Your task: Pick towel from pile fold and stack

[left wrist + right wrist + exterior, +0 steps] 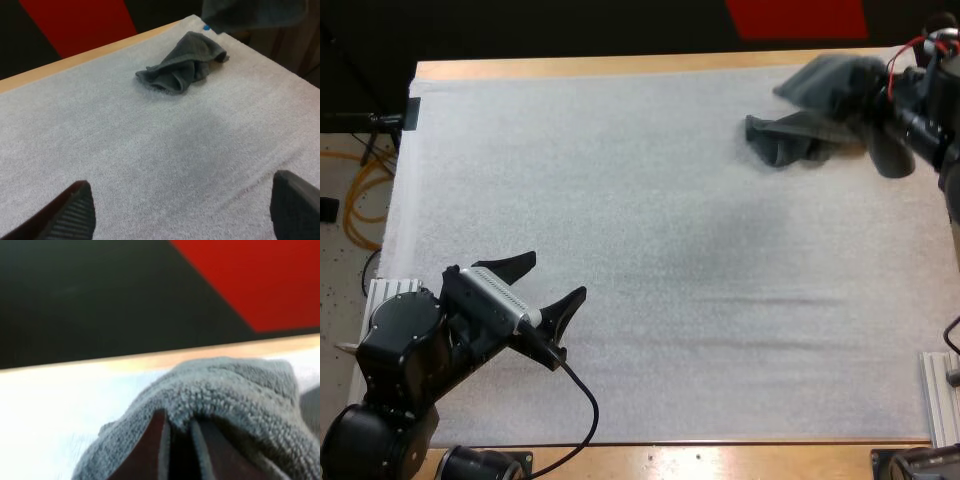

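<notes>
A dark grey-green towel point(825, 80) hangs lifted above the mat's far right corner, with my right gripper point(872, 95) shut on it. In the right wrist view the two fingers point(155, 445) pinch a fold of this towel point(235, 395), gripper point(177, 442). A second crumpled towel point(788, 140) lies on the mat just below it; the left wrist view shows it point(182, 67) far ahead, under the raised towel point(250, 12). My left gripper point(545, 285) stands open over the mat's near left, fingers point(70, 212) wide apart with nothing between them.
The white mat point(650, 250) covers the wooden table point(620, 66). Metal brackets sit at the near left point(390, 290) and near right point(940, 395) edges of the mat.
</notes>
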Controlling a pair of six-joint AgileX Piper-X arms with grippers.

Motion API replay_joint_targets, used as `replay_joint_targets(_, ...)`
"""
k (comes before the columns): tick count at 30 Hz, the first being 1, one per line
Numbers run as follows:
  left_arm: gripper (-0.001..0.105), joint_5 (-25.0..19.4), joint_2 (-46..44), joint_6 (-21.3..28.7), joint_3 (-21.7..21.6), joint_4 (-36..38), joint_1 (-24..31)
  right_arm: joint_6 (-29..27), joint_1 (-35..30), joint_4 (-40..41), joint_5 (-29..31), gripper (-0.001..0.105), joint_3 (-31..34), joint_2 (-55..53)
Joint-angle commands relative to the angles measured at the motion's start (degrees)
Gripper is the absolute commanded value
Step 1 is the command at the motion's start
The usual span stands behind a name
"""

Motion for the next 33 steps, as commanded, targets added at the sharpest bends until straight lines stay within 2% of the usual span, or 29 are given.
replay_joint_targets(1,0.070,0.03,0.08,-0.51,-0.42,-0.60,-0.30,-0.90,0.90,3.28,-0.56,0.001,0.50,-1.14)
replay_joint_targets(5,0.070,0.03,0.08,-0.51,-0.42,-0.60,-0.30,-0.90,4.53,8.82,-0.56,0.001,4.01,-2.67)
replay_joint_targets(9,0.070,0.03,0.08,-0.51,-0.42,-0.47,-0.30,0.61,9.49,9.98,-0.56,0.001,9.74,-2.70)
replay_joint_targets(14,0.070,0.03,0.08,-0.51,-0.42,-0.38,-0.30,8.28,19.36,6.32,-0.56,0.001,19.76,-2.70)
replay_joint_targets(18,0.070,0.03,0.08,-0.51,-0.42,-0.13,-0.30,13.66,27.39,2.19,-0.56,0.002,24.48,-2.70)
replay_joint_targets(21,0.070,0.03,0.08,-0.51,-0.42,-0.13,-0.30,14.11,33.86,0.09,-0.42,0.013,25.87,-2.70)
replay_joint_targets(22,0.070,0.03,0.08,-0.51,-0.42,-0.13,-0.30,14.11,35.74,-0.59,-0.30,0.019,25.93,-2.70)
replay_joint_targets(24,0.070,0.03,0.08,-0.51,-0.42,-0.13,-0.30,14.11,38.93,-2.59,-0.30,0.036,25.92,-2.70)
replay_joint_targets(26,0.070,0.03,0.08,-0.51,-0.42,-0.13,-0.30,14.11,41.97,-5.37,-0.91,0.061,25.92,-2.70)
replay_joint_targets(28,0.070,0.03,0.08,-0.51,-0.42,-0.13,-0.30,13.69,43.40,-6.85,-0.98,0.074,25.92,-2.70)
replay_joint_targets(29,0.070,0.03,0.08,-0.51,-0.42,-0.13,-0.30,13.31,43.95,-7.50,-0.98,0.077,25.92,-2.70)
replay_joint_targets(33,0.070,0.03,0.08,-0.51,-0.42,0.34,-0.30,11.85,43.87,-7.60,2.20,0.078,25.92,-2.70)
